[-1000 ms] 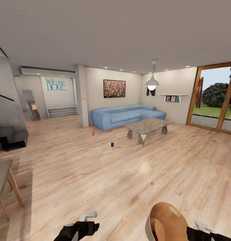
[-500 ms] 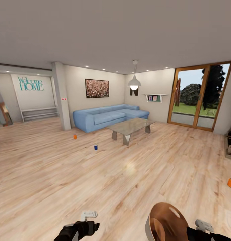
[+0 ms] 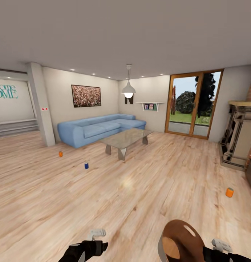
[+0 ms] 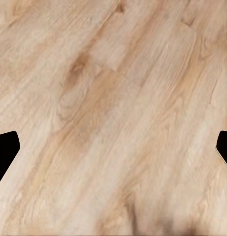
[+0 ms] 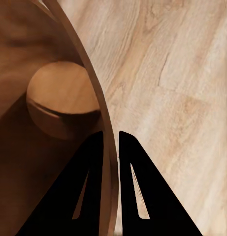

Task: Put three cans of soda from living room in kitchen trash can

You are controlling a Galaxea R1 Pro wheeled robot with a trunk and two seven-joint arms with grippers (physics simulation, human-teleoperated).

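**Bin in hand, cans on the living-room floor**

Head view: the robot faces the living room. A blue sofa (image 3: 98,128) sits against the far wall with a glass table (image 3: 126,138) in front of it, a lamp (image 3: 128,91) hanging above. A glazed door (image 3: 190,106) opens onto greenery, and a brick fireplace (image 3: 241,138) stands at the right edge. On the wood floor (image 3: 121,196) an orange can (image 3: 60,154) stands near the pillar (image 3: 41,105), left of the sofa. A blue can (image 3: 86,166) stands a little nearer the robot. A second orange can (image 3: 230,192) stands far right, near the fireplace. At the bottom edge, the right gripper (image 3: 216,251) holds the copper bin (image 3: 181,242) by its rim. The left gripper (image 3: 89,245) shows beside it, well apart.

Left wrist view: bare floor planks, with the two fingertips (image 4: 5,150) at opposite edges, spread wide and holding nothing.

Right wrist view: the two fingers (image 5: 88,191) are pressed together on the bin's thin wall (image 5: 107,147), one inside, one outside. The bin's round bottom (image 5: 61,98) shows; no can lies in it.
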